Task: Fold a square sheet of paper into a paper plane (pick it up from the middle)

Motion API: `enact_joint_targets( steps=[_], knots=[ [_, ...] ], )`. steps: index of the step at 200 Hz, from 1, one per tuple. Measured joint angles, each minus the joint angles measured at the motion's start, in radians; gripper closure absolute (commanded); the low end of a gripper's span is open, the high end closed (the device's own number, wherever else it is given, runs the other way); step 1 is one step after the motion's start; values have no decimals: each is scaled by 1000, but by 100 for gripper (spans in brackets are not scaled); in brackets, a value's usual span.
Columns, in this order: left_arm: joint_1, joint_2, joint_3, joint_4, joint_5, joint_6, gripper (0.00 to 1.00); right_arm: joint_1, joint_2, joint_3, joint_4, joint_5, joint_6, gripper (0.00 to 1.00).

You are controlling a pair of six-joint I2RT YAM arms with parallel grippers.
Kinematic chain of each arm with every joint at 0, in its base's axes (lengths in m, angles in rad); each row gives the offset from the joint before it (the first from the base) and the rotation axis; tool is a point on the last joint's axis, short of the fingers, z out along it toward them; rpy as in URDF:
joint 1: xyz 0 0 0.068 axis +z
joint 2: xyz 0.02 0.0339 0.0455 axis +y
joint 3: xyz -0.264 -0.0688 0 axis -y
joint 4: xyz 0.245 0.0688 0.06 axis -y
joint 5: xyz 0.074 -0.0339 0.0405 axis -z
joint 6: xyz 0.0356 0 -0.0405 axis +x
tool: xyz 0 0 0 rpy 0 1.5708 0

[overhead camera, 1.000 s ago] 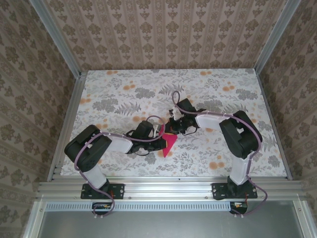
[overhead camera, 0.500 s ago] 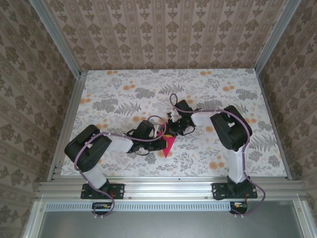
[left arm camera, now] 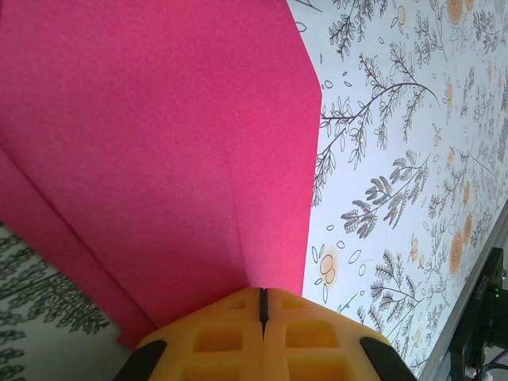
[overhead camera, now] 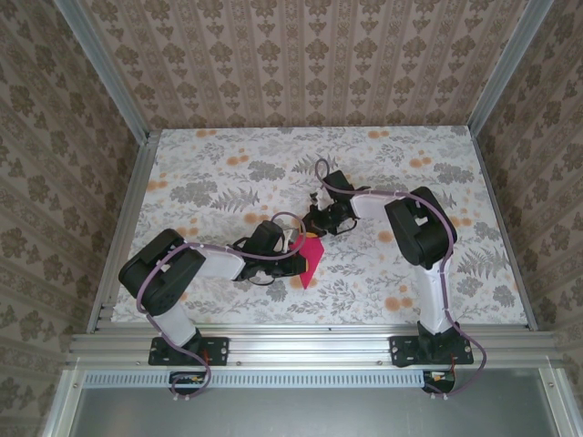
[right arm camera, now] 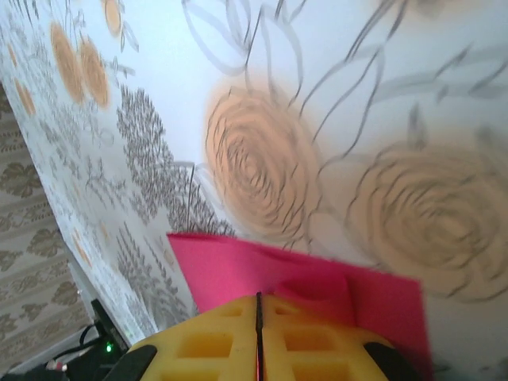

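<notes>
- Left claw [overhead camera: 299, 262], seen from above, sits near the middle of the bench [overhead camera: 209, 155], at the end of an arm that reaches in low from the near left. Its tips meet the left edge of the pink paper [overhead camera: 312, 255].
- From above, the paper is a narrow folded shape. It is broader at its far end and tapers to a point toward the near edge of the bench, and it lies between the two claws.
- The right claw [overhead camera: 319, 221] is just beyond the paper's far end, on an arm bent in from the right. At this size the top view does not show how either claw's jaws stand.
- On the left wrist camera, the left claw [left arm camera: 263, 295] has its yellow tips pressed together with only a thin dark seam between them. The pink paper [left arm camera: 159, 159] runs straight into that seam, so the claw is pinching it.
- From there the paper spreads up and to the left. A lengthwise crease runs through it, and a second layer shows along its lower left edge. The flowered bench [left arm camera: 397, 198] lies to the right.
- On the right wrist camera, the right claw [right arm camera: 258, 300] also has its yellow tips pressed together.
- The pink paper [right arm camera: 238, 258] shows as a strip right at those tips, with a corner at the left and a small raised fold. Whether the tips actually grip it cannot be told.
- The bench [right arm camera: 159, 79] lies behind the paper, its orange flowers blurred.
</notes>
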Motion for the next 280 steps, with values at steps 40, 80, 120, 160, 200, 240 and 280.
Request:
enact_joint_targets(
  steps=[40,80,120,160,200,240,280],
  knots=[
    [-1,0,0,0,0,8,100,-20,12,26,14,48,1,90],
    [-1,3,6,-10,5,33,100,-41,11,28,29,85,10,89],
    [-10,20,34,-47,51,100,100,-85,-40,-2,39,166,16,88],
    [-22,63,137,-202,109,217,99,-138,-261,-196,67,216,19,86],
    [-19,81,220,-360,120,307,93,-164,-486,-413,112,217,34,86],
    [-18,42,234,-484,112,329,81,-60,-514,-467,146,143,61,87],
    [-18,-86,200,-501,78,286,75,44,-449,-467,214,121,105,89]
  ],
)
